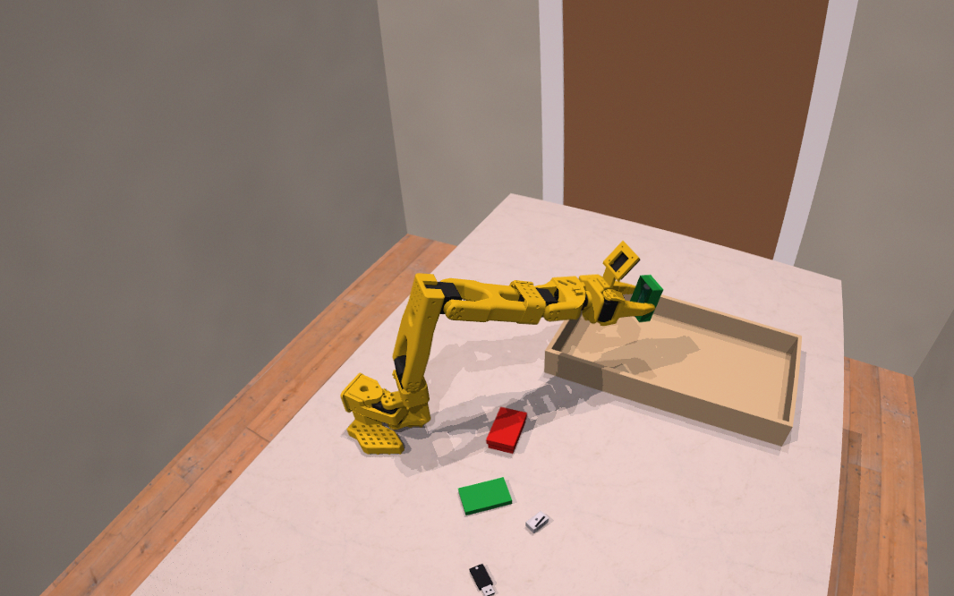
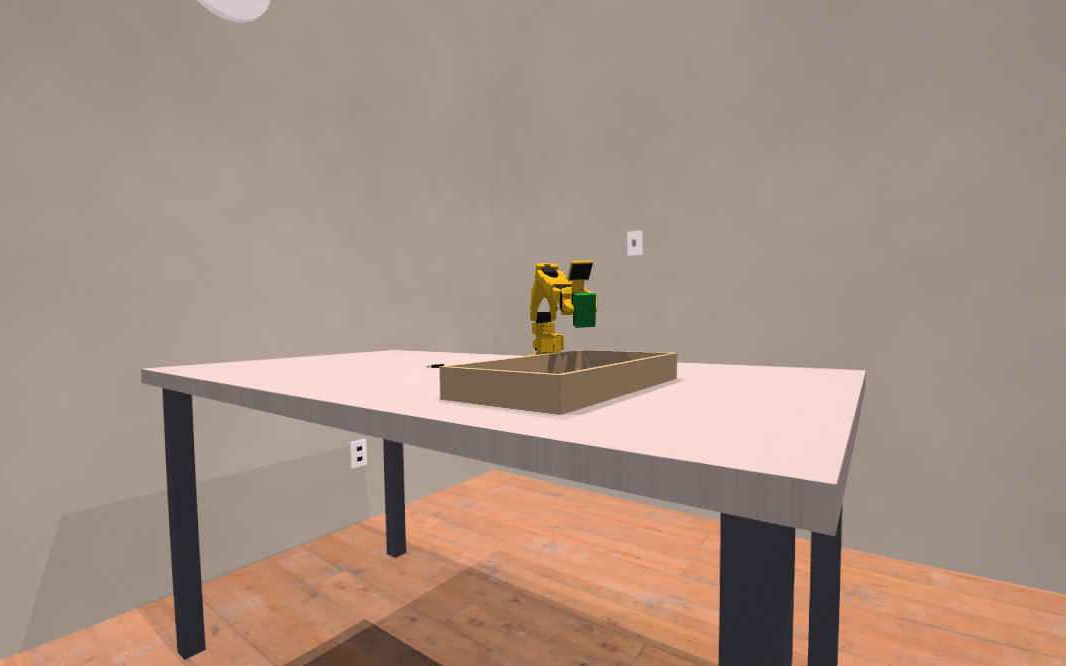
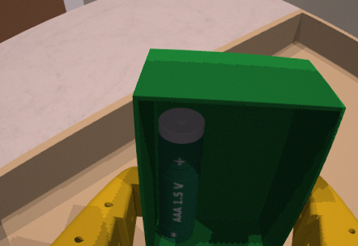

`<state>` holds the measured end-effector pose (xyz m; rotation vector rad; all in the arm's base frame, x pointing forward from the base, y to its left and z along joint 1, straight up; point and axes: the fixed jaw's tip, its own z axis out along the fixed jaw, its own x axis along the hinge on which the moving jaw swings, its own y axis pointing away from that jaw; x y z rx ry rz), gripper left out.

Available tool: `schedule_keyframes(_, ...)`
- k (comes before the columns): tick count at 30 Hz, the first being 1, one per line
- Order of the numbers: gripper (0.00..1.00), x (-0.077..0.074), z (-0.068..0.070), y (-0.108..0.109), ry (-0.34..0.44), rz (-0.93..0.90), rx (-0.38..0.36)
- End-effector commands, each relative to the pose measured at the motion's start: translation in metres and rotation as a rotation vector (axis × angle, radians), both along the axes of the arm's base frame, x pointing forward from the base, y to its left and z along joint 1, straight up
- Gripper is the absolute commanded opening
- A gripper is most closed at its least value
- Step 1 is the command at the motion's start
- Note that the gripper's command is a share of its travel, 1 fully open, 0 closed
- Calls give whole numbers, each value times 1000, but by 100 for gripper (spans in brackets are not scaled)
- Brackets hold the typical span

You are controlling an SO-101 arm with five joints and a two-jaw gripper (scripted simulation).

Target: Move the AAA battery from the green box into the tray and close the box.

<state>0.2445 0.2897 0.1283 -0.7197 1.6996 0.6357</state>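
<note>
Wrist view: gripper (image 1: 643, 298) (image 2: 583, 308) (image 3: 220, 216) clamped on green box base (image 2: 584, 310) (image 3: 239, 78); its lower end and fingertips cut off, AAA battery (image 3: 180, 171) inside shadowed.

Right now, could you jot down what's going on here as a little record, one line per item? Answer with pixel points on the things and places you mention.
held: green box base (image 1: 645, 298) (image 2: 584, 309) (image 3: 231, 78), gripped between the jaws
box position: raised above the tray (image 1: 687, 411) (image 2: 499, 386) (image 3: 61, 147), turned on its side
inside box: AAA battery (image 3: 180, 171), plus sign toward the top in the wrist view
tray contents: no object seen in it, only shadows
green lid: cannot be told for sure; a flat green piece (image 1: 485, 496) on the table may be it
also on table: red box (image 1: 506, 429), black USB stick (image 1: 481, 577), small whitish item (image 1: 537, 522)
box closed: no
</note>
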Motion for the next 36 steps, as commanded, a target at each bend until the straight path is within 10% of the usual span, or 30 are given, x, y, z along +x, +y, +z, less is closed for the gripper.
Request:
schedule_keyframes(1,20,4,8,-1,-42,-8,35)
schedule_keyframes(36,20,4,-37,-8,-59,-16,20)
